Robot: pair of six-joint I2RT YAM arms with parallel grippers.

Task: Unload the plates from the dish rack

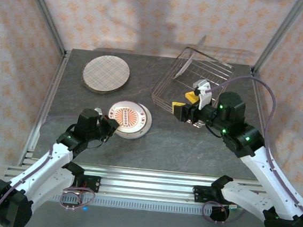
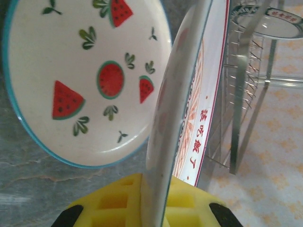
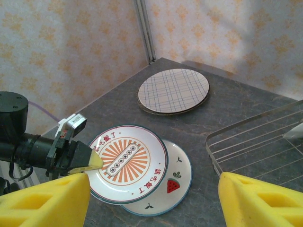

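Above the table [image 1: 191, 144], left gripper [image 1: 111, 123] pinches sunburst plate [image 1: 129, 117]; right gripper [image 1: 184, 101] gapes by rack [image 1: 198, 70]

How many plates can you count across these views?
4: a plaid plate far left on the table; a sunburst plate in the left gripper, overlapping a watermelon plate; a fourth plate in the dish rack. Others may hide underneath.

walls [image 1: 124, 9]: pale beige, orange floral print, on three sides | frame: aluminium posts [image 1: 45, 13] at back corners, slotted rail [image 1: 150, 179] along near edge | worktop [image 1: 164, 152]: dark grey, marbled | light: soft, even; blurred shadows on back wall
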